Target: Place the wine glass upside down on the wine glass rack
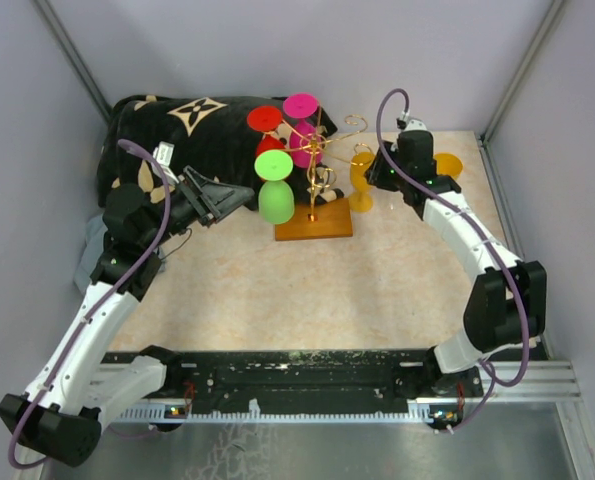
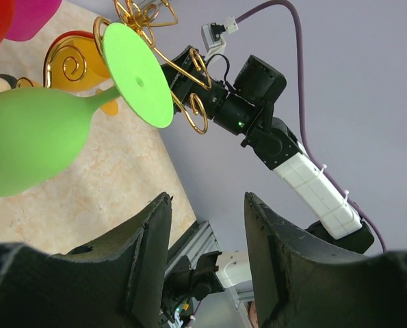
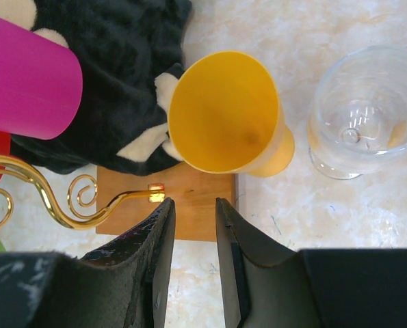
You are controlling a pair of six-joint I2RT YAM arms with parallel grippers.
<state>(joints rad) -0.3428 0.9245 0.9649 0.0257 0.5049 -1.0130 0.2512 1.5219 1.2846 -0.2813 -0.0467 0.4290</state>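
Three glasses (image 1: 275, 200) hang inverted on the rack (image 1: 315, 224); the yellow glass (image 3: 224, 113) stands upright on the worktop (image 1: 377, 280) beside its base — ungrasped. The right tool (image 3: 194, 203) hovers above, slightly open; the left tool (image 2: 208, 198) is open, empty.

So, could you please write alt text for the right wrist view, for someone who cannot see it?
An upright yellow wine glass, seen from above, stands just beyond the open right gripper, with a clear glass upright at frame right. To the left are the rack's wooden base, a curled gold arm, a magenta glass and a black patterned cloth.
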